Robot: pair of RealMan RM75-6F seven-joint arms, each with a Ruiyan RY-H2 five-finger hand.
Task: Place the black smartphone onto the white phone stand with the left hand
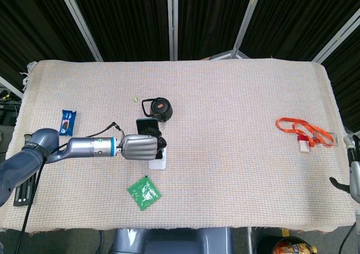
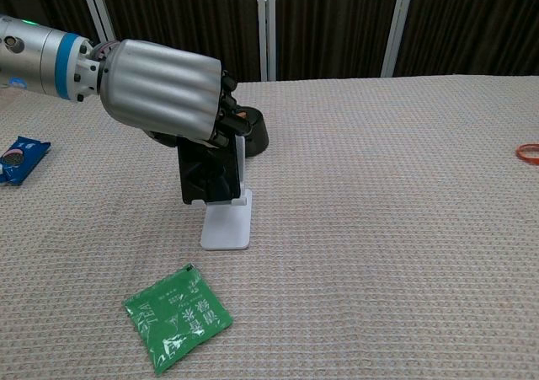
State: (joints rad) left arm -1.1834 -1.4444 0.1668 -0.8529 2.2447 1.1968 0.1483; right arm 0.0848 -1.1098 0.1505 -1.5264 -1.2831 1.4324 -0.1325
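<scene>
One green packet (image 2: 177, 317) nearest, flat on cloth. Behind it white phone stand (image 2: 226, 227); black smartphone (image 2: 208, 172) upright against it, left hand (image 2: 164, 93) clamped round its top. Black lid (image 2: 253, 132) further back. Right hand (image 1: 354, 172) at table edge, fingers' state can't tell.

Black smartphone (image 2: 208, 171) near upright against white phone stand (image 2: 226, 227), gripped from above.
</scene>
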